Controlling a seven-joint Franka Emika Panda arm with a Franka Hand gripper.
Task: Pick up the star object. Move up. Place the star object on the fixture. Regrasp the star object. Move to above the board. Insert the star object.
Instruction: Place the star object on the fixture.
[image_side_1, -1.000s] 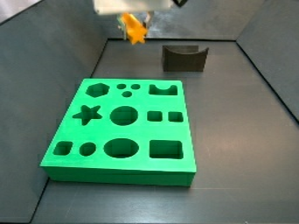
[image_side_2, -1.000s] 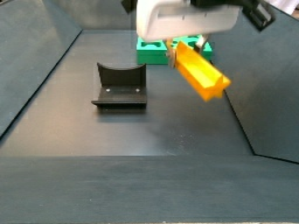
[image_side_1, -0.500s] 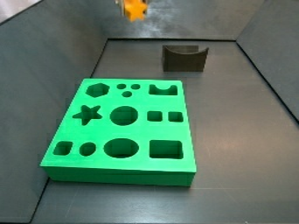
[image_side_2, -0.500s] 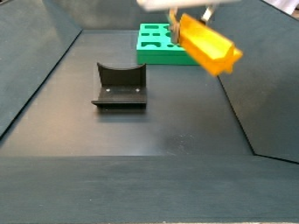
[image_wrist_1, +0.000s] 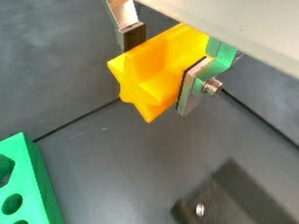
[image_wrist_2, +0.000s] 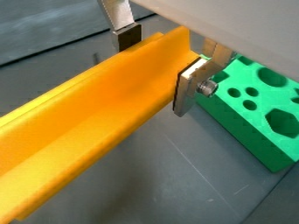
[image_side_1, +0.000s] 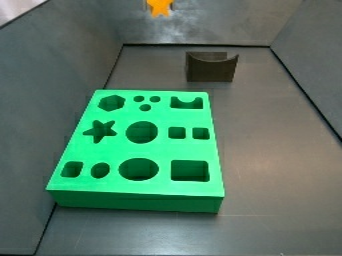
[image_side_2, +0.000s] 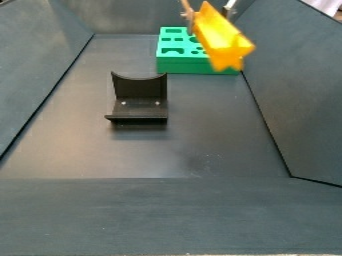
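the pincer (image_wrist_1: 163, 63) is clamped on the ridged orange-yellow star object (image_wrist_1: 156, 72), held high in the air. pick and lift look done. the small dark notched fixture (image_side_2: 136, 97) sits empty; beyond it, the bright-green holed board (image_side_1: 139, 150) awaits insertion.

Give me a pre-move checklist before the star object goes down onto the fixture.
1. Grip: ok. The tool is shut on the star object, one silver plate on each side in both wrist views.
2. Height: ok. In a side view the star object hangs well above the floor, touching nothing.
3. Fixture notch: ok. The fixture stands upright with nothing in its notch.
4. Position over fixture: not ok. In a side view the peg is off to one side of the fixture, not above it.
5. Board: ok. The board lies flat, its holes unoccupied.
6. Peg angle versus notch: cannot tell.
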